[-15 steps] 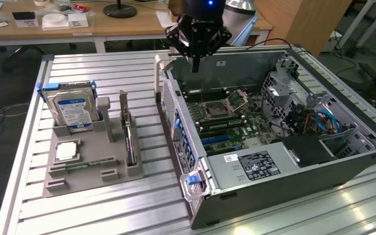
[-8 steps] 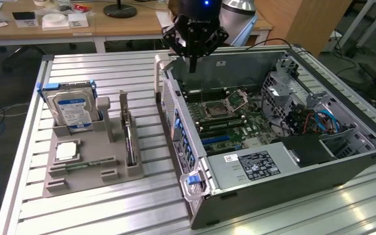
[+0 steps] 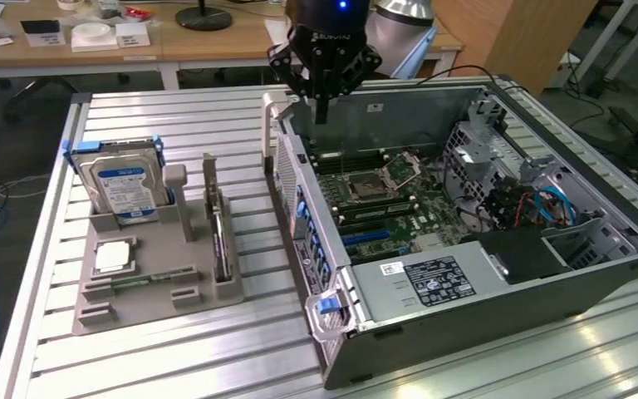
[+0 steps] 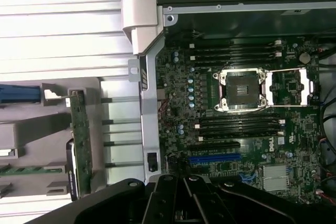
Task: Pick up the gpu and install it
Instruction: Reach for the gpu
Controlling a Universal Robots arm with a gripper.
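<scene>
Fingers closed on nothing, the gripper (image 3: 321, 110) hangs above the far corner of the open computer case (image 3: 497, 326). The gpu (image 3: 219, 241) stands on edge in the grey holder (image 3: 147, 291), on the exterior view's left. Picking it cleanly probably means squaring opened fingers across its top edge.

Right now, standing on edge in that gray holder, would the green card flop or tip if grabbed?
The gpu looks like a rigid circuit board, so probably stiff, not floppy. Thin and upright in the gray holder, it would likely tip if set down outside its slot. Bare components suggest fragility.
</scene>
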